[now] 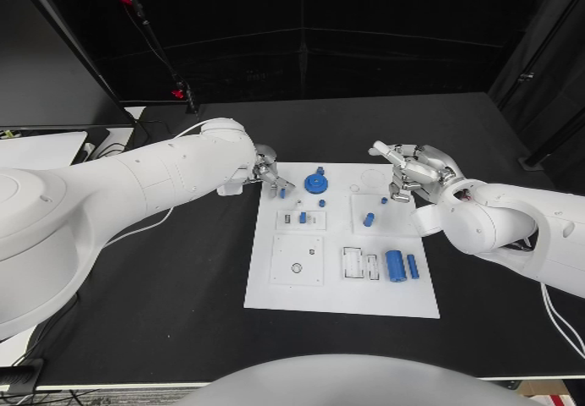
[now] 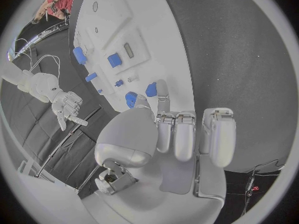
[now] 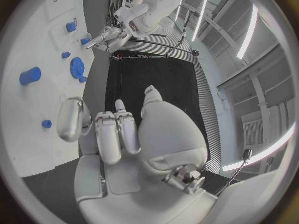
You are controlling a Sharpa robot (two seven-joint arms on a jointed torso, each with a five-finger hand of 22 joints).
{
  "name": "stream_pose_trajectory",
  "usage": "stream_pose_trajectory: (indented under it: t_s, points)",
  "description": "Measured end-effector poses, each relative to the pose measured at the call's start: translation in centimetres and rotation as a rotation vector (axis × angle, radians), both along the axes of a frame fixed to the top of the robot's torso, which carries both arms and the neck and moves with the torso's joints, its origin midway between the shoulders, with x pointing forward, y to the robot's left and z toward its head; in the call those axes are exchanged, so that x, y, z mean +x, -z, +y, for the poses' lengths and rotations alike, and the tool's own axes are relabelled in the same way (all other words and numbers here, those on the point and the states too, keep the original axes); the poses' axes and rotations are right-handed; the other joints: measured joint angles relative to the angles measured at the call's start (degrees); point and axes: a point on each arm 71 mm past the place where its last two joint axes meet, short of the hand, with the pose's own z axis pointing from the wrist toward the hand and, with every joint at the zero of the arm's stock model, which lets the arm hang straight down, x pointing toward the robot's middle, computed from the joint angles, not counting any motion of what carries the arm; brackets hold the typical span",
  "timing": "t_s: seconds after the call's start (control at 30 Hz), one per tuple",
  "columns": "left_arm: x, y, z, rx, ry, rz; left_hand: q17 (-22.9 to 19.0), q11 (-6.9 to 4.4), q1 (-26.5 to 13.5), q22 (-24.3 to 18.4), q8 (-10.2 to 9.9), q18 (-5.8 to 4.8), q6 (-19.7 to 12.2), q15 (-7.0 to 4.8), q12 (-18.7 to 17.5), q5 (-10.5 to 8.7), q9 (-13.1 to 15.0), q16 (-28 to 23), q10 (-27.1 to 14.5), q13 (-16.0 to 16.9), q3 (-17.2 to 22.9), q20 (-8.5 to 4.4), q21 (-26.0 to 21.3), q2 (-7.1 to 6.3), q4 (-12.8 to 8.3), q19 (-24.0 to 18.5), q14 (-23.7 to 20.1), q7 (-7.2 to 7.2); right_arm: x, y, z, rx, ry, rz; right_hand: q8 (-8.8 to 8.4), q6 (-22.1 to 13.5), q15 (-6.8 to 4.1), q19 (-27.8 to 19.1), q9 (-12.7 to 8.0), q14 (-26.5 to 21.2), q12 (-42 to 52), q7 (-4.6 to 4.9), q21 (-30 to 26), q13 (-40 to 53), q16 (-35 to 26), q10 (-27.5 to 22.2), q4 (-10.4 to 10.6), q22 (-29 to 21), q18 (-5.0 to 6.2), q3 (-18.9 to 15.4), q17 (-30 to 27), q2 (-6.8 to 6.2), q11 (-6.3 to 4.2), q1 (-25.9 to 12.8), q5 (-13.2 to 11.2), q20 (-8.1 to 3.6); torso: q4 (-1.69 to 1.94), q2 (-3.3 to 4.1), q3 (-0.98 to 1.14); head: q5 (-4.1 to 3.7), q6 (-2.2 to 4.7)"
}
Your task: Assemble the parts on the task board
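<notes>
A: What risk was judged from here?

B: A small blue peg point(image 1: 281, 193) was seen at the fingertips of the left hand point(image 1: 268, 173), at the far left corner of the task board point(image 1: 342, 296). Whether it was pinched or only touched could not be told. A tilted entry or a slip was judged possible, as the peg was partly hidden by the fingers. A knock against the blue gear point(image 1: 317, 181) just beside it was also thought possible.

A: And the right hand point(image 1: 414, 172)?

B: It was held above the board's far right edge, fingers apart, nothing gripped.

A: How were the parts laid?

B: The white board was set mid-bench. A blue cylinder point(image 1: 395, 265) and a slimmer blue pin point(image 1: 413, 266) were lying side by side near its right edge, with smaller blue pieces further up.
</notes>
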Motion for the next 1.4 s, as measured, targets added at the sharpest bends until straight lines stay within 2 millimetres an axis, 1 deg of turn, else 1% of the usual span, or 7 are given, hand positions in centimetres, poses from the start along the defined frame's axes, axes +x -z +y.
stream_pose_trajectory:
  t_s: [0.37,0.47,0.5,0.67,0.73,1.03,1.4]
  points:
    - [-0.09,0.08,-0.2,-0.018,0.001,0.011,0.0,0.11,0.5,0.0,0.0,0.0,-2.0,0.0,0.1,0.71,1.6,0.0,-0.1,0.0,-0.1,0.0,0.0,-0.04,0.1,0.0,0.0,0.49,0.04,0.03,-0.08,-0.002,0.002,0.002,0.0,0.0,0.0,0.0,0.0,0.0,0.0,0.0,0.0,0.0,0.0,0.0,0.0,0.0,0.0,0.0,0.0,0.0,0.0,0.0,0.0,0.0,0.02,0.0,0.01,-0.13,-0.29]
    - [-0.1,0.1,-0.22,-0.021,-0.001,0.013,0.0,0.11,1.0,0.0,1.2,0.0,-3.5,0.0,0.1,0.71,3.4,0.0,-0.1,0.0,-0.3,0.0,0.0,-0.07,0.0,0.0,0.0,0.62,0.05,0.04,-0.08,-0.002,0.002,0.002,0.0,0.0,0.0,0.0,0.0,0.0,0.0,0.0,0.0,0.0,0.0,0.0,0.0,0.0,0.0,0.0,0.0,0.0,0.0,0.0,0.0,0.0,0.02,0.01,0.01,-0.14,-0.3]
    - [-0.1,0.1,-0.21,-0.022,-0.001,0.014,0.0,0.12,1.2,0.0,1.7,-0.01,-4.0,0.01,0.0,0.71,4.0,0.0,-0.1,1.4,-0.3,0.0,0.0,0.08,0.0,0.0,0.0,0.7,0.05,0.04,-0.07,-0.002,0.002,0.002,-0.01,0.0,0.0,0.0,0.0,0.0,0.0,0.0,0.0,0.0,0.0,0.0,0.0,0.0,0.0,0.0,0.0,0.0,0.0,0.0,0.0,0.0,0.02,0.01,0.01,-0.13,-0.3]
    - [-0.12,0.13,-0.21,-0.025,-0.003,0.019,0.0,0.23,1.5,0.0,2.4,0.0,-4.8,0.01,-0.1,0.94,5.2,0.0,-0.2,2.0,-0.4,0.0,0.0,0.34,0.1,0.0,0.0,0.7,0.05,0.04,-0.05,-0.002,0.002,0.003,-0.01,0.0,0.0,0.0,0.0,0.0,0.0,0.0,0.0,0.0,0.0,0.0,-0.2,0.0,0.0,-0.2,0.0,0.0,0.0,0.0,0.0,0.0,0.02,0.02,0.0,-0.11,-0.38]
    - [-0.13,0.14,-0.23,-0.025,-0.003,0.021,0.0,0.23,2.4,0.0,3.0,0.0,-5.3,0.01,-0.1,0.94,5.9,0.0,-0.2,3.7,-0.4,0.0,0.0,0.02,0.1,0.0,0.0,0.78,0.05,0.05,-0.05,-0.002,0.002,0.003,-0.01,0.0,0.0,0.0,0.0,0.0,0.0,0.0,0.0,0.0,0.0,0.0,-0.2,0.0,0.0,-0.2,0.0,0.0,0.0,0.0,0.0,0.0,0.02,0.03,0.0,-0.15,-0.42]
    - [-0.17,0.19,-0.31,-0.027,-0.003,0.026,0.0,0.83,6.4,0.0,4.9,0.0,-6.8,0.26,0.1,4.32,8.2,0.0,-0.8,7.2,0.6,0.0,0.0,-0.5,-0.3,0.0,-0.2,0.36,0.06,0.05,-0.06,-0.003,0.002,0.003,-0.01,0.0,0.0,0.0,0.0,0.0,0.0,0.0,0.0,0.0,0.0,0.0,-0.2,0.0,0.0,-0.2,0.0,0.0,0.0,0.0,0.0,0.0,0.02,0.03,0.0,-0.19,-0.45]
    - [-0.19,0.22,-0.31,-0.028,-0.003,0.028,0.0,1.04,7.1,0.0,5.1,-0.01,-7.1,0.28,-0.1,5.52,8.6,0.0,-1.0,7.8,1.2,0.0,0.0,-0.46,0.1,0.0,-0.1,0.49,0.08,0.07,-0.09,-0.003,0.003,0.004,0.19,0.0,0.0,0.0,0.0,0.0,0.0,0.0,0.0,0.0,0.0,0.0,-0.2,0.0,0.0,-0.2,0.0,0.0,0.0,0.0,0.2,0.0,0.02,0.0,-0.03,-0.16,-0.36]
